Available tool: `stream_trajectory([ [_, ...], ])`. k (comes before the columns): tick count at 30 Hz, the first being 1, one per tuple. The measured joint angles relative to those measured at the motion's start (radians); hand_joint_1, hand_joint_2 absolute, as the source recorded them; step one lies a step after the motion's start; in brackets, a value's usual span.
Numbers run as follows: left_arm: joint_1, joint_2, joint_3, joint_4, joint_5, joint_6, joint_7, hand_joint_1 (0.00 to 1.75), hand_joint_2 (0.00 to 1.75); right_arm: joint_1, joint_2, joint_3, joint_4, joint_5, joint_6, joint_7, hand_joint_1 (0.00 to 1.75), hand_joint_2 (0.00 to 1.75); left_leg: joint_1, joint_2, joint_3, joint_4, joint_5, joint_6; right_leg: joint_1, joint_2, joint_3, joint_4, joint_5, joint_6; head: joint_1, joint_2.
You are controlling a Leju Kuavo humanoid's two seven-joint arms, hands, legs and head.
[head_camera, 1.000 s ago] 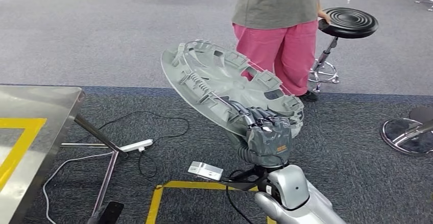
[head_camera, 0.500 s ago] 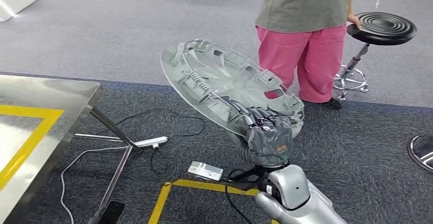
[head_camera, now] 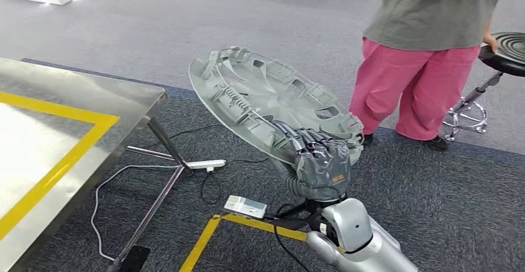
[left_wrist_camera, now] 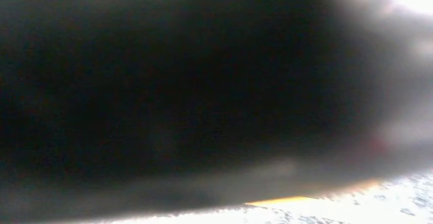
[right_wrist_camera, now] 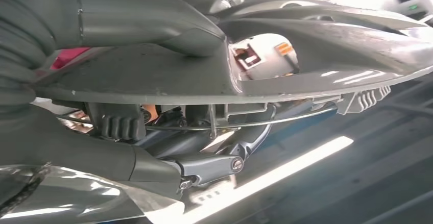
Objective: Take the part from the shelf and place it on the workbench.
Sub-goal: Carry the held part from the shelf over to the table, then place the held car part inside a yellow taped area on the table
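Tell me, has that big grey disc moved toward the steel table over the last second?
Yes. The grey disc, held by the right hand, now sits nearer the steel table; the robot is turning, so the whole view shifted too.

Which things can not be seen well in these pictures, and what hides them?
- Left robot hand: the left wrist view is dark and blurred; open or closed cannot be told.
- Right robot hand thumb: head view, partly hidden behind the gray wheel cover it holds.
- Person: head view, cut off by the top edge.
- Black stool: head view, cut off by the right edge.
- Steel table: head view, cut off by the left edge.
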Motion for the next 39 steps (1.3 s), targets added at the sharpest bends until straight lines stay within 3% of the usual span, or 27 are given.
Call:
stream_trajectory([
  [1, -0.001, 0.0, 0.0, 0.0, 0.0, 0.0, 0.0, 0.0, 0.0, 0.0, 0.001, 0.0, 0.0, 0.0, 0.0, 0.0, 1.75, 1.75, 0.003, -0.01, 0.004, -0.006, 0.002, 0.004, -0.002, 0.02, -0.013, 0.029, -0.017, 0.005, 0.002, 0.0],
  [3, -0.006, 0.0, 0.0, 0.0, 0.0, -0.001, 0.0, 0.0, 0.0, -0.001, 0.001, 0.001, 0.0, 0.001, 0.0, -0.001, 1.75, 1.75, 0.007, -0.029, 0.008, -0.01, 0.004, 0.01, -0.006, 0.07, -0.074, 0.145, -0.071, 0.011, 0.007, 0.0],
  [5, -0.007, -0.001, 0.0, 0.0, 0.001, -0.002, 0.0, 0.0, 0.0, 0.001, 0.001, 0.002, 0.002, 0.001, 0.0, -0.001, 1.75, 1.75, 0.006, -0.051, 0.009, -0.01, 0.002, 0.012, -0.007, 0.087, -0.146, 0.27, -0.109, 0.014, 0.008, 0.0],
  [6, -0.006, -0.002, 0.0, 0.0, 0.001, -0.002, -0.001, 0.0, 0.0, 0.002, 0.001, 0.002, 0.004, 0.001, -0.001, -0.001, 1.75, 1.75, 0.006, -0.063, 0.01, -0.009, 0.002, 0.012, -0.008, 0.089, -0.166, 0.292, -0.103, 0.014, 0.008, 0.0],
  [7, -0.005, -0.002, 0.0, 0.0, 0.002, -0.002, -0.001, 0.0, 0.0, 0.002, 0.0, 0.003, 0.006, 0.0, -0.001, -0.001, 1.75, 1.75, 0.007, -0.076, 0.011, -0.009, 0.001, 0.012, -0.008, 0.09, -0.164, 0.271, -0.075, 0.014, 0.008, 0.0],
  [8, -0.004, -0.003, 0.0, 0.0, 0.002, -0.002, -0.001, 0.0, 0.0, 0.002, 0.0, 0.003, 0.008, 0.0, -0.001, -0.001, 1.75, 1.75, 0.007, -0.089, 0.013, -0.007, -0.001, 0.01, -0.01, 0.096, -0.141, 0.21, -0.032, 0.014, 0.008, 0.0],
  [10, -0.006, -0.004, 0.001, 0.0, 0.002, -0.003, -0.002, 0.0, 0.0, 0.001, 0.0, 0.003, 0.009, 0.001, -0.002, -0.001, 1.75, 1.75, 0.008, -0.113, 0.015, -0.003, -0.005, 0.003, -0.017, 0.132, -0.075, 0.065, 0.036, 0.012, 0.008, 0.0],
  [12, -0.006, -0.004, 0.001, 0.0, 0.002, -0.003, -0.002, 0.0, 0.0, 0.0, 0.0, 0.004, 0.009, 0.001, -0.001, -0.002, 1.75, 1.75, 0.01, -0.134, 0.008, 0.0, -0.005, -0.008, -0.019, 0.162, -0.039, 0.0, 0.048, 0.008, 0.007, 0.0],
  [14, -0.001, -0.002, 0.002, 0.001, 0.002, -0.003, -0.002, 0.0, 0.0, 0.002, 0.0, 0.004, 0.01, 0.001, -0.002, -0.002, 1.75, 1.75, 0.014, -0.152, 0.003, -0.001, -0.003, -0.019, -0.017, 0.152, -0.033, -0.006, 0.045, -0.002, 0.007, 0.0],
  [16, 0.005, -0.002, 0.003, 0.002, 0.002, -0.002, -0.003, 0.0, 0.0, 0.002, 0.001, 0.003, 0.011, 0.001, -0.003, -0.002, 1.75, 1.75, 0.012, -0.122, -0.007, 0.019, -0.019, -0.03, -0.019, 0.13, -0.026, -0.014, 0.047, -0.015, 0.002, 0.0],
  [18, 0.003, -0.003, 0.004, 0.003, 0.002, -0.003, -0.004, 0.0, 0.0, 0.001, 0.001, 0.002, 0.011, 0.001, -0.004, -0.002, 1.75, 1.75, 0.011, -0.061, -0.052, 0.115, -0.071, -0.04, -0.018, 0.104, -0.02, -0.02, 0.046, -0.027, -0.004, 0.0],
  [19, 0.001, -0.003, 0.004, 0.004, 0.002, -0.003, -0.005, 0.0, 0.0, 0.001, 0.001, 0.002, 0.011, 0.002, -0.004, -0.003, 1.75, 1.75, 0.012, -0.043, -0.088, 0.187, -0.103, -0.044, -0.016, 0.09, -0.018, -0.02, 0.044, -0.03, -0.006, 0.0],
  [20, -0.001, -0.003, 0.004, 0.004, 0.002, -0.004, -0.005, 0.0, 0.0, 0.001, 0.001, 0.002, 0.011, 0.002, -0.003, -0.003, 1.75, 1.75, 0.015, -0.035, -0.121, 0.252, -0.126, -0.048, -0.015, 0.077, -0.017, -0.02, 0.041, -0.032, -0.005, 0.0],
  [21, -0.001, -0.004, 0.004, 0.005, 0.002, -0.004, -0.005, 0.0, 0.0, 0.001, 0.001, 0.002, 0.011, 0.002, -0.003, -0.003, 1.75, 1.75, 0.017, -0.033, -0.14, 0.288, -0.131, -0.05, -0.014, 0.064, -0.015, -0.02, 0.039, -0.033, -0.006, 0.0],
  [22, 0.0, -0.004, 0.004, 0.005, 0.002, -0.005, -0.004, 0.0, 0.0, 0.001, 0.001, 0.002, 0.011, 0.002, -0.002, -0.003, 1.75, 1.75, 0.018, -0.03, -0.14, 0.287, -0.116, -0.051, -0.014, 0.052, -0.012, -0.019, 0.036, -0.032, -0.006, 0.0],
  [23, 0.001, -0.003, 0.004, 0.005, 0.002, -0.005, -0.004, 0.0, 0.0, 0.001, 0.001, 0.003, 0.011, 0.003, -0.001, -0.003, 1.75, 1.75, 0.018, -0.026, -0.118, 0.242, -0.083, -0.051, -0.014, 0.041, -0.007, -0.019, 0.033, -0.03, -0.006, 0.0],
  [25, 0.001, -0.002, 0.004, 0.006, 0.002, -0.008, -0.004, 0.0, 0.0, 0.001, 0.001, 0.003, 0.011, 0.003, 0.0, -0.003, 1.75, 1.75, 0.013, 0.011, -0.046, 0.099, -0.016, -0.045, -0.012, 0.02, 0.003, -0.019, 0.025, -0.024, -0.006, 0.0],
  [26, -0.001, -0.002, 0.004, 0.006, 0.002, -0.009, -0.004, 0.0, 0.0, 0.001, 0.001, 0.003, 0.011, 0.004, -0.001, -0.004, 1.75, 1.75, 0.008, 0.032, -0.019, 0.045, 0.0, -0.039, -0.009, 0.012, 0.006, -0.018, 0.021, -0.019, -0.006, 0.0],
  [28, -0.003, -0.001, 0.005, 0.006, 0.002, -0.012, -0.004, 0.0, 0.0, 0.0, 0.001, 0.002, 0.011, 0.004, -0.001, -0.004, 1.75, 1.75, -0.001, 0.051, -0.004, 0.007, -0.002, -0.027, -0.003, -0.007, 0.009, -0.018, 0.015, -0.01, -0.005, 0.0],
  [30, -0.002, 0.0, 0.005, 0.007, 0.002, -0.016, -0.004, 0.0, 0.0, -0.001, 0.003, 0.003, 0.011, 0.003, -0.001, -0.004, 1.75, 1.75, 0.0, 0.03, -0.006, 0.001, 0.0, -0.014, -0.003, -0.018, 0.01, -0.016, 0.007, 0.0, -0.004, 0.0],
  [32, -0.005, 0.001, 0.006, 0.008, 0.002, -0.019, -0.004, 0.0, 0.0, -0.003, 0.006, 0.003, 0.01, 0.003, -0.001, -0.004, 1.75, 1.75, 0.006, 0.007, -0.003, -0.005, 0.004, -0.001, -0.008, 0.024, -0.011, 0.029, -0.024, 0.008, -0.001, 0.0],
  [34, -0.012, 0.003, 0.006, 0.008, 0.002, -0.02, -0.005, 0.0, 0.0, -0.003, 0.008, 0.005, 0.011, 0.004, 0.0, -0.004, 1.75, 1.75, 0.009, -0.018, -0.002, -0.005, 0.004, 0.008, -0.011, 0.075, -0.078, 0.161, -0.083, 0.012, 0.005, 0.0],
  [36, -0.015, 0.006, 0.006, 0.008, 0.002, -0.023, -0.003, 0.0, 0.0, -0.003, 0.008, 0.006, 0.014, 0.004, 0.001, -0.003, 1.75, 1.75, 0.009, -0.046, -0.001, -0.005, 0.004, 0.01, -0.012, 0.087, -0.147, 0.281, -0.114, 0.014, 0.007, 0.0],
  [37, -0.015, 0.007, 0.006, 0.009, 0.002, -0.025, -0.002, 0.0, 0.0, -0.003, 0.008, 0.007, 0.017, 0.004, 0.001, -0.003, 1.75, 1.75, 0.009, -0.061, 0.0, -0.005, 0.004, 0.009, -0.012, 0.088, -0.16, 0.289, -0.1, 0.014, 0.007, 0.0],
  [39, -0.014, 0.01, 0.006, 0.01, 0.002, -0.03, 0.001, 0.0, 0.0, -0.004, 0.008, 0.008, 0.025, 0.003, 0.001, -0.002, 1.75, 1.75, 0.01, -0.09, 0.004, -0.003, 0.002, 0.007, -0.014, 0.1, -0.127, 0.187, -0.021, 0.01, 0.007, 0.0],
])
